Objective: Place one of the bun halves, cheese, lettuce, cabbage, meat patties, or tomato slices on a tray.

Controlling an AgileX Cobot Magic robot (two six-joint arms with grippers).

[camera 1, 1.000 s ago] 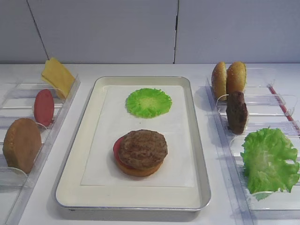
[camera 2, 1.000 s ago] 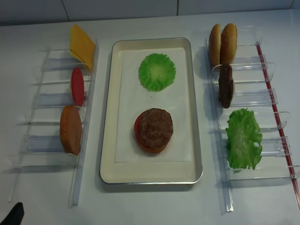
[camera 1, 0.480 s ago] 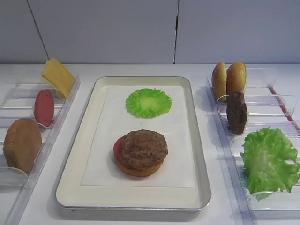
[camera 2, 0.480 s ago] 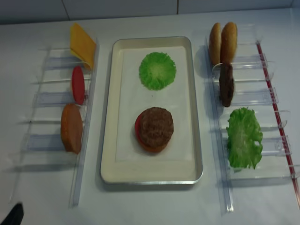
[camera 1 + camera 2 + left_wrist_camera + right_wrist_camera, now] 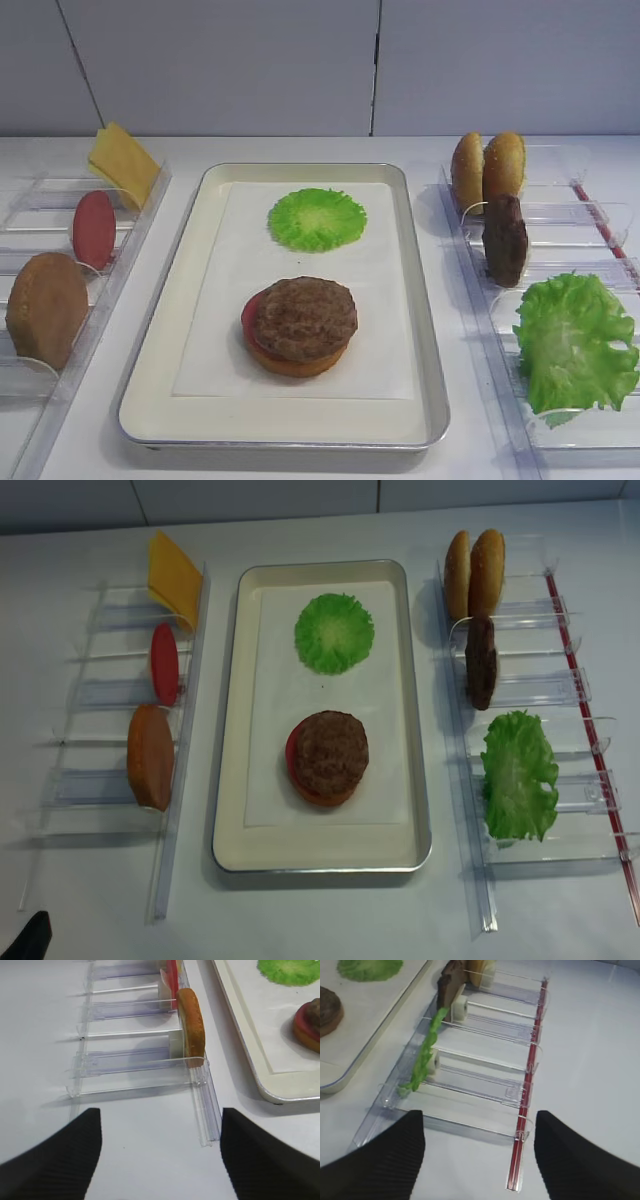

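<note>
both end effectors, right (image 5: pixel 479 1160) and left (image 5: pixel 160 1160), are hanging wide and empty over the white desk (image 5: pixel 300 150). the rimmed silver metal tray (image 5: pixel 430 380) is carrying a patty-topped stack at 6 o'clock; next is likely reaching for the pale yellow cheese square (image 5: pixel 122 160) at 10 o'clock.

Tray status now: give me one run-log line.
tray: bun half, tomato slice, meat patty stacked; green leaf disc beside | left gripper: open, empty | right gripper: open, empty
</note>
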